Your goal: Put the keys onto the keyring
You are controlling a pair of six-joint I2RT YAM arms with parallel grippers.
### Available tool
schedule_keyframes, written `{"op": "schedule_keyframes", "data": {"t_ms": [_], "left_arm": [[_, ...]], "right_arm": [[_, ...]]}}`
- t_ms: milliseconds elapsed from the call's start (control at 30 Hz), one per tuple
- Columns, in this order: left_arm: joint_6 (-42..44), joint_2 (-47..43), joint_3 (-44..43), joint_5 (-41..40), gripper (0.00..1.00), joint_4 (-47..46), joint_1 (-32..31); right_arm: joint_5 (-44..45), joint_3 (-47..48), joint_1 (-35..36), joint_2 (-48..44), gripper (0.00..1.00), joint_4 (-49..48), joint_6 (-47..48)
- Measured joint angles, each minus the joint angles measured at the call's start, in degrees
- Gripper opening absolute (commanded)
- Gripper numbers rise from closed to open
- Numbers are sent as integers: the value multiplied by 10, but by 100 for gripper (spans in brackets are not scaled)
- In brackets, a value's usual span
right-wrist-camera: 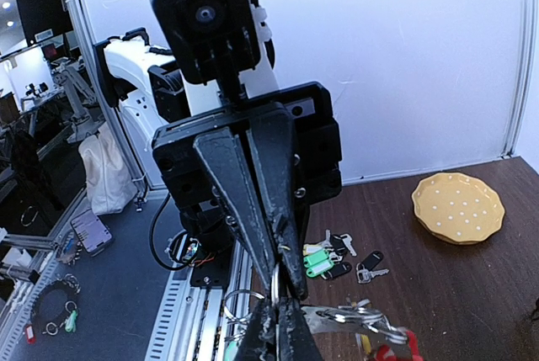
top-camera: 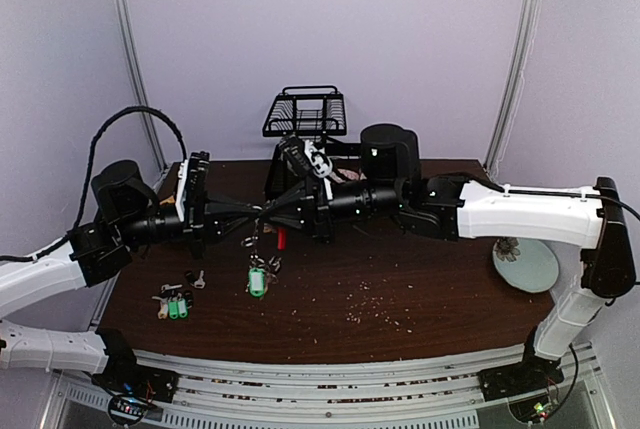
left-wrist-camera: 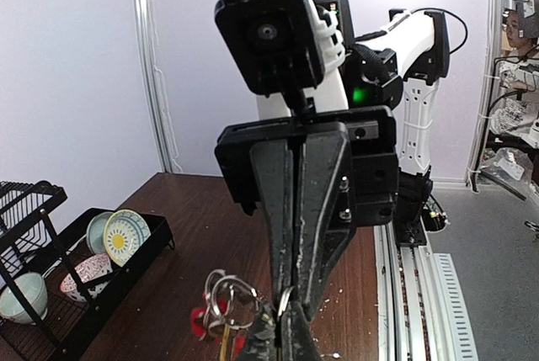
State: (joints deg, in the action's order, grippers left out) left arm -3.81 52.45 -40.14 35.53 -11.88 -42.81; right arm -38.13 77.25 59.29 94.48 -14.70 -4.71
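Note:
My two grippers meet tip to tip above the table's middle. The left gripper (top-camera: pixel 254 213) (left-wrist-camera: pixel 285 337) is shut on a small silver split ring (left-wrist-camera: pixel 286 302); a key with a green tag (top-camera: pixel 258 280) hangs below it. The right gripper (top-camera: pixel 273 215) (right-wrist-camera: pixel 278 329) is shut on the keyring (right-wrist-camera: pixel 362 319), whose red arc (top-camera: pixel 281 239) and silver rings (left-wrist-camera: pixel 223 306) hang beside the fingertips. Several loose keys with green, yellow and dark tags (top-camera: pixel 175 303) (right-wrist-camera: pixel 333 253) lie on the table at the front left.
A black wire dish rack (top-camera: pixel 305 114) (left-wrist-camera: pixel 50 294) holding bowls stands at the back. A plate (top-camera: pixel 525 264) (right-wrist-camera: pixel 459 207) lies at the right edge. Crumbs dot the brown table (top-camera: pixel 400 309).

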Motion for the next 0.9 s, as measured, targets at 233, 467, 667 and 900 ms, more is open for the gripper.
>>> {"op": "schedule_keyframes", "data": {"t_ms": [233,467,667,900], "left_arm": [[-9,4,0,15,0,-15,0],[-14,16,-1,4,61,-15,0],[-41,39,-29,-133,73,54,0],[-125,79,-56,-269,70,208,114]], "right_arm": [[-8,-3,0,-7,0,-1,3],[-2,-28,0,-20,0,-9,-1],[65,-69,-29,-50,0,6,-18],[152,-144,-89,-120,0,64,-19]]}}
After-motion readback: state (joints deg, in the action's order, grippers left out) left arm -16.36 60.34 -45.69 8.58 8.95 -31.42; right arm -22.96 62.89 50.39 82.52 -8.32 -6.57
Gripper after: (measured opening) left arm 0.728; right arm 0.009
